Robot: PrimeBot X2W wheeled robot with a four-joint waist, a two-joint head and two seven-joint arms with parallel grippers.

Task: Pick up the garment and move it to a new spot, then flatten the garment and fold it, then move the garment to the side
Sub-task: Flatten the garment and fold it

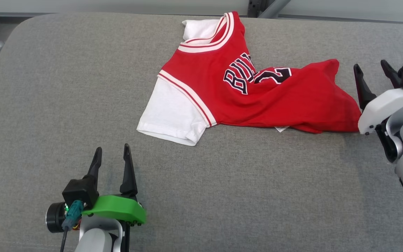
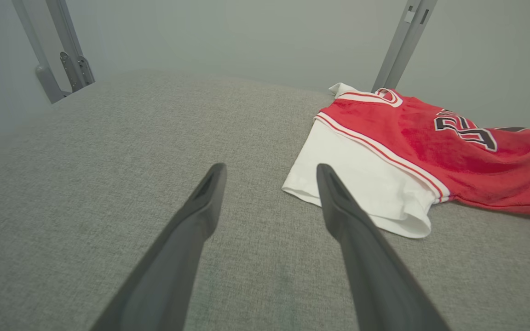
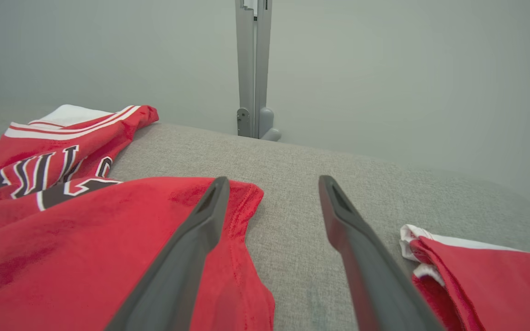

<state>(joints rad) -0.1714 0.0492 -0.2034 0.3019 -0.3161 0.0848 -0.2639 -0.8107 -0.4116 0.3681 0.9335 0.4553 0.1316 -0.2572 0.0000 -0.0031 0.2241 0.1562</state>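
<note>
Since the garment (image 1: pixel 257 94) lies rumpled at upper middle of the head view on the grey cushion (image 1: pixel 65 87), flattening seems the step in hand. Both stand spread and empty: the left gripper (image 1: pixel 112 147) at lower left, the right gripper (image 1: pixel 370 65) at the right edge beside the red hem (image 1: pixel 345 112). Next, I judge, each must pinch an edge and draw the cloth taut

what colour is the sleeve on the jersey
White, on a red jersey; the sleeve shows best in the head view.
</note>
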